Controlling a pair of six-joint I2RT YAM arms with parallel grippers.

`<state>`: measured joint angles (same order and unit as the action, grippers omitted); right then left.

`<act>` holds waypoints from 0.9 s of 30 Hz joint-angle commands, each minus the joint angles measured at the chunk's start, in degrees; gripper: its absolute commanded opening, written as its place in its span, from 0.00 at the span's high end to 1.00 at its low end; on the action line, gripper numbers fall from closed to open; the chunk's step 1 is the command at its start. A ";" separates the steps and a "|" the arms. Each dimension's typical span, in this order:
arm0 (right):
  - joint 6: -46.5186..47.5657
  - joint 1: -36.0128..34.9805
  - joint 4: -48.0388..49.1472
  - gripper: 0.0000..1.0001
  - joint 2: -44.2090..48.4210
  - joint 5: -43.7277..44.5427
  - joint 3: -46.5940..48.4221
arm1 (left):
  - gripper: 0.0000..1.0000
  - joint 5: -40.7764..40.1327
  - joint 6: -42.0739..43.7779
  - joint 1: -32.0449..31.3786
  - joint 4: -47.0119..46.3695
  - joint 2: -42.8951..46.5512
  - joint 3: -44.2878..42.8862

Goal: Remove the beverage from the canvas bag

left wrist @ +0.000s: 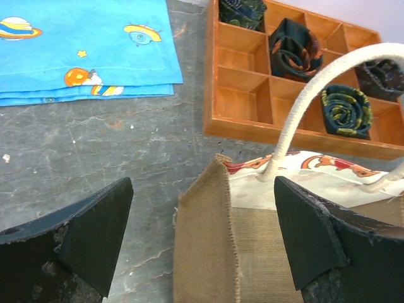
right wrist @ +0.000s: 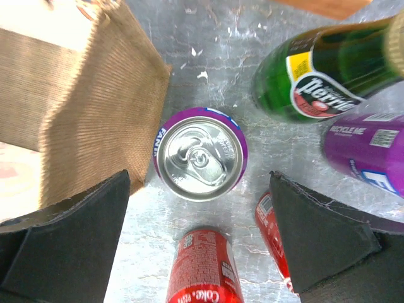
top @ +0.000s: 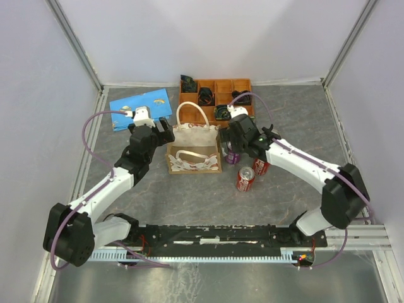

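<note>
Bag (top: 192,134): stands open at mid-table, between the two arms. One handle (top: 192,113) is up and the other lies inside. No drink shows within.
Right gripper (right wrist: 199,186): jaws released and spread wide, empty. It hangs over the drinks just right of the bag.
Left gripper (left wrist: 203,189): jaws released and holding nothing. It straddles the bag's left corner without gripping it.
Purple can (right wrist: 201,154): taken to be the beverage. It is already out on the table, just beside the bag's right wall.
Key relation: the can is centred between the right fingers, directly beneath them. Its long axis is vertical, lid towards the wrist camera. The right arm is much the nearer.
Neighbours: green bottle (right wrist: 309,76), another purple can (right wrist: 366,145) and two red cans (top: 245,179) crowd the can's right and near sides.
Unclear: whether can and bag touch, the fingers' height above the can, and the bag's floor. The top view hides the green bottle under the arm.
</note>
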<state>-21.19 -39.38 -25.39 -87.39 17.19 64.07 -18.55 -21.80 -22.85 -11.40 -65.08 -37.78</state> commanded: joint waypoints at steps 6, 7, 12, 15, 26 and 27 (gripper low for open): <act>4.00 -0.54 1.01 0.01 14.72 4.62 2.19 | 0.01 -0.13 11.14 0.09 -2.13 4.03 -0.33; 3.89 -0.44 1.75 0.01 16.44 7.66 1.57 | 0.01 1.04 12.22 0.10 -2.94 4.63 0.24; 3.70 6.07 5.72 0.01 22.78 13.89 -1.86 | 0.01 -6.13 11.57 0.10 -3.65 6.04 1.48; 1.87 15.03 6.92 0.01 24.33 13.97 -3.65 | 0.01 -10.84 11.17 0.13 -3.04 5.95 1.34; -1.69 37.25 16.82 0.01 28.52 20.51 -15.50 | 0.01 -18.45 17.06 0.09 -9.26 7.94 7.82; -1.61 37.31 17.50 0.01 28.63 22.60 -16.66 | 0.01 -18.70 17.89 0.13 -9.75 8.26 8.45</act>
<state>-21.91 -3.77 -14.98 -61.08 33.26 51.53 -33.43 -9.30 -22.85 -15.27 -59.02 -31.09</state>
